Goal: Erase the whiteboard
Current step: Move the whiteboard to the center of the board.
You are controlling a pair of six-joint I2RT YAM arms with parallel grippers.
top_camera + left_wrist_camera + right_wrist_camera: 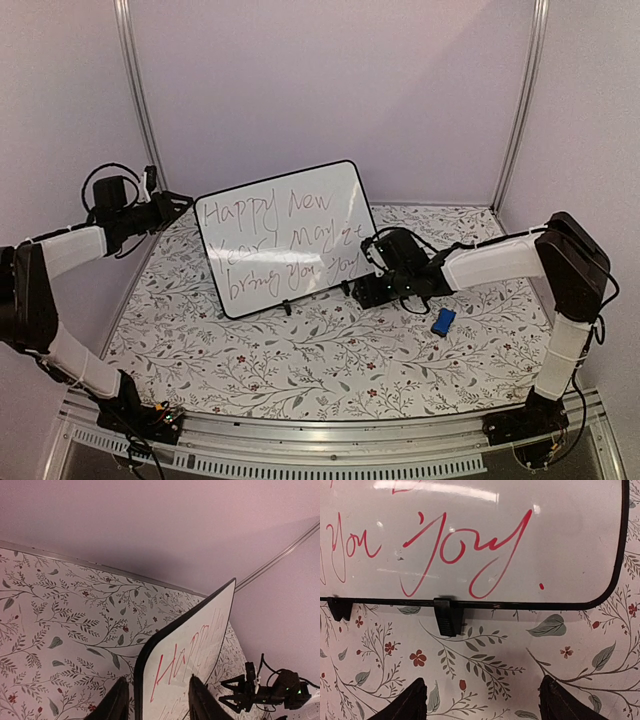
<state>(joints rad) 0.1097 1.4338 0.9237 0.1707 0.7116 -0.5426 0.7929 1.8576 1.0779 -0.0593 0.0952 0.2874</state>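
From the overhead view I see the whiteboard (288, 238) standing on edge in the far half of the tabletop, a little left of centre, leaning back and turned slightly, with its written face toward the near edge. Faint handwriting covers most of it. My left gripper (180, 203) is at the board's upper left corner, close to the far left corner of the table. My right gripper (365, 285) sits low by the board's lower right corner. A small blue eraser (443, 321) lies on the floral tablecloth (300, 360) toward the right edge, apart from the board and from both grippers. In the left wrist view, the left gripper (157, 702) has its fingers (117, 700) spread, and the rounded corner of the whiteboard (200, 640) rises between them with red lettering on its face. I cannot tell whether either finger touches the rim. The right gripper (237, 694) shows beyond the board, jaws parted. In the right wrist view, the right gripper (485, 705) is spread wide with only tablecloth (485, 665) between its fingertips (410, 702). Ahead of it the lower right corner of the whiteboard (570, 535) carries red script, and two black feet (447, 616) rest on the cloth.
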